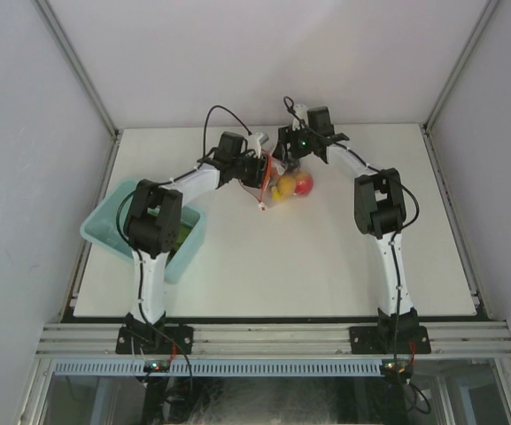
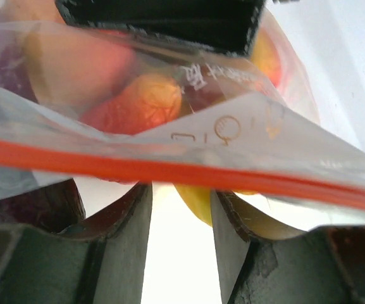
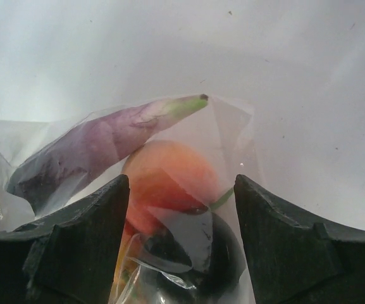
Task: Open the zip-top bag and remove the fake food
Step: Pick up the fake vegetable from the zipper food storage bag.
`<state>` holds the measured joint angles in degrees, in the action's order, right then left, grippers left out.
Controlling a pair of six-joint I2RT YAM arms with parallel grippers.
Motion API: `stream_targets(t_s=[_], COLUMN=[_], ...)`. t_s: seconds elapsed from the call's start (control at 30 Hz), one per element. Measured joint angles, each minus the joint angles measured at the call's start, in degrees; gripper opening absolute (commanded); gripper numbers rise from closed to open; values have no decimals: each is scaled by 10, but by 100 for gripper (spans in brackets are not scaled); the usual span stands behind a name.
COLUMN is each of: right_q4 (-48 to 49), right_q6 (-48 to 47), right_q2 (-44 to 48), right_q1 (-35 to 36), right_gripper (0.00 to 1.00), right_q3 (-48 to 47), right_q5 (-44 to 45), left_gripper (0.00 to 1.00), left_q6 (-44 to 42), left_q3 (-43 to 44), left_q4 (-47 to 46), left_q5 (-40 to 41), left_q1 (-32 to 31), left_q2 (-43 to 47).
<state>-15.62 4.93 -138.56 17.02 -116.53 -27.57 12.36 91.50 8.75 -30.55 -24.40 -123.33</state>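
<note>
Toward the far middle of the counter (image 1: pixel 326 266), the zip-top bag (image 1: pixel 288 188) lies between the two claws; the fake food (image 1: pixel 302 183) shows through it as a yellow and a red blob, and from above the film is hard to trace against the white. Its red-orange zip strip (image 2: pixel 169 170) runs across the left wrist view, just past the tips of the left claw (image 2: pixel 181 190); those jaws stand apart with bare light between them, gripping nothing; blurred orange and red fruit crowd behind the film. The right claw (image 3: pixel 181 182) straddles the bag's other end with its jaws spread; whether they press the film I cannot tell. A purple piece (image 3: pixel 87 149) and an orange fruit (image 3: pixel 169 171) show there; a dark rounded shape below them is cut off. At the left, a light blue bin (image 1: pixel 104 226) sits half hidden by the left arm.
</note>
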Motion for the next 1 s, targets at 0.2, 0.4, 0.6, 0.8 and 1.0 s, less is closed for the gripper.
stream_targets(t_s=[0.2, 0.4, 0.6, 0.8, 1.0], right_q4=[11, -11, -30, -55, -75], right_q6=[2, -2, -11, -22, -28], right_q2=[3, 2, -7, -26, -33], right_q1=[-4, 0, 8, 14, 17], right_gripper=[66, 63, 62, 61, 61], right_q3=[3, -21, -68, -87, -88], right_q5=[-10, -9, -3, 1, 2], left_gripper=[50, 55, 66, 69, 69], left_q6=[0, 1, -3, -17, -40], left_q3=[-19, -40, -48, -52, -52], left_q4=[9, 21, 25, 38, 54], left_q5=[38, 124, 181, 228, 290], left_q1=[0, 2, 2, 2, 2], left_q2=[35, 81, 106, 107, 107])
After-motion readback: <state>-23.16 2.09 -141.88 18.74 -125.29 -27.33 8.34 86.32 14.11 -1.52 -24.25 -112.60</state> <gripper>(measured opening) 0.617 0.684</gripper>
